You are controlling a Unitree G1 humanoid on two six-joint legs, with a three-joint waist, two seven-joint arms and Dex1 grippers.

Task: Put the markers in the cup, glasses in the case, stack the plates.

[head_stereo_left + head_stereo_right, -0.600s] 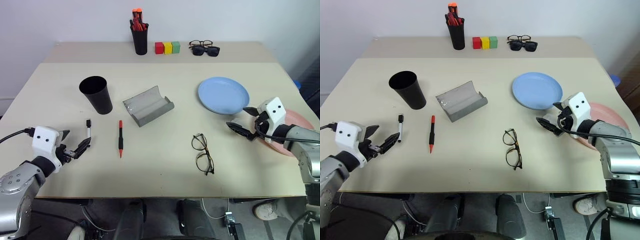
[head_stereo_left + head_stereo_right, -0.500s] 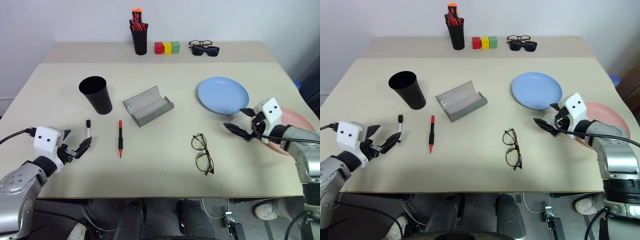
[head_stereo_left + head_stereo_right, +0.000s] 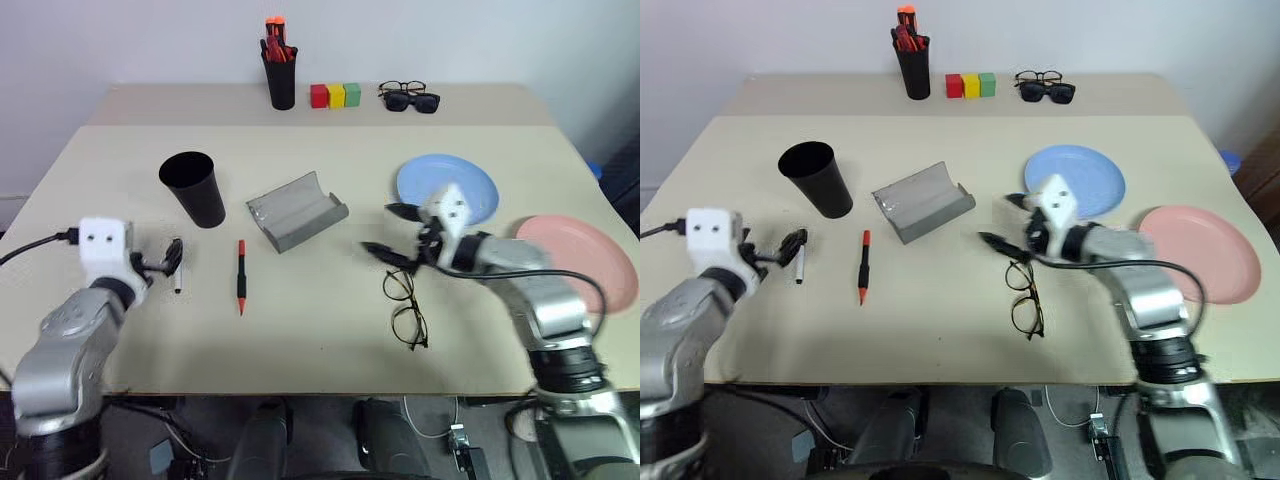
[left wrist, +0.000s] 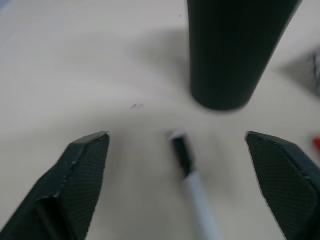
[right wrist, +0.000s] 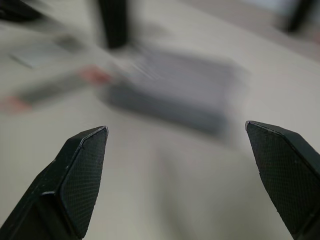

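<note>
The white-and-black marker point(image 4: 192, 177) lies on the table between the fingers of my open left gripper point(image 3: 164, 262), just short of the black cup point(image 3: 192, 188). To its right lies the red marker point(image 3: 241, 277). Past that marker, the grey case point(image 3: 297, 210) sits open. My right gripper point(image 3: 393, 232) is open and hovers just beyond the wire-framed glasses point(image 3: 405, 306), between the case and the light blue plate point(image 3: 470, 185). It holds nothing. The pink plate point(image 3: 575, 255) rests at the table's right edge.
A black pen holder point(image 3: 280, 72) with red pens, three coloured blocks point(image 3: 335, 95) and two dark pairs of glasses point(image 3: 409, 97) stand along the back of the table. The table's front edge point(image 3: 330, 392) runs just below the glasses.
My right gripper has swung left from beside the pink plate to just beyond the glasses. My left gripper has moved forward, so the white-and-black marker now lies between its fingers.
</note>
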